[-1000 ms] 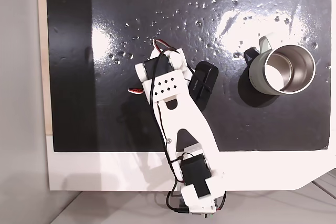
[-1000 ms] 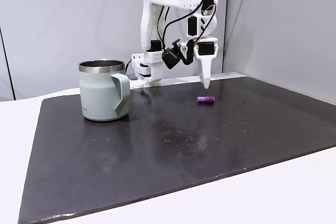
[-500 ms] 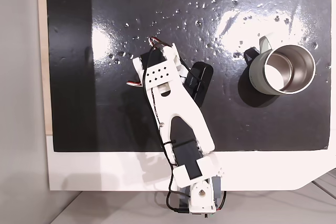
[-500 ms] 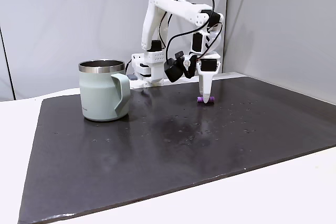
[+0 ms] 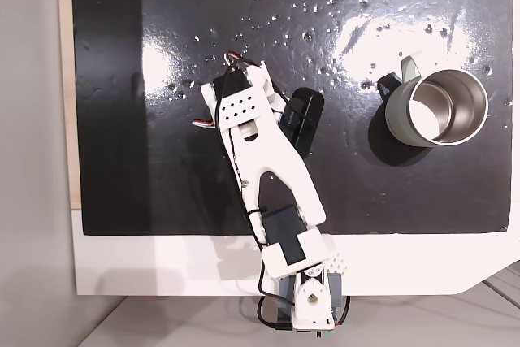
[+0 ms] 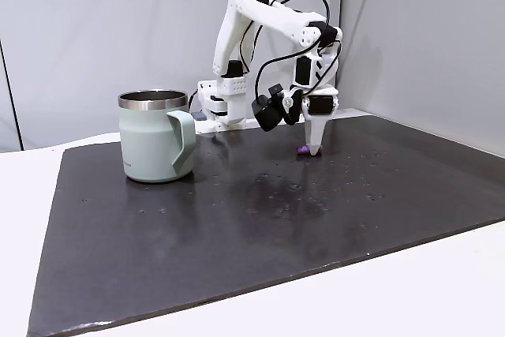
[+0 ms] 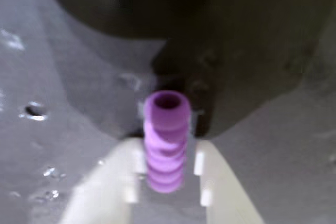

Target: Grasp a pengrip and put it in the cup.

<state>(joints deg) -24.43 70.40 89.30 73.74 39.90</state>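
Pengrip (image 7: 166, 140), small and purple, lay on the dark mat (image 6: 237, 226) in the middle of the wrist view, between the two pale fingers (image 7: 220, 182). The gripper (image 6: 313, 150) was down at the mat, right of middle in a fixed view, with a bit of purple showing beside its tip. Its fingers stood a little apart with the pengrip in the gap; I could not tell if they squeezed it. The cup (image 6: 155, 136) stood upright at the left, well apart from the gripper. From above, the cup (image 5: 436, 108) sat at the upper right.
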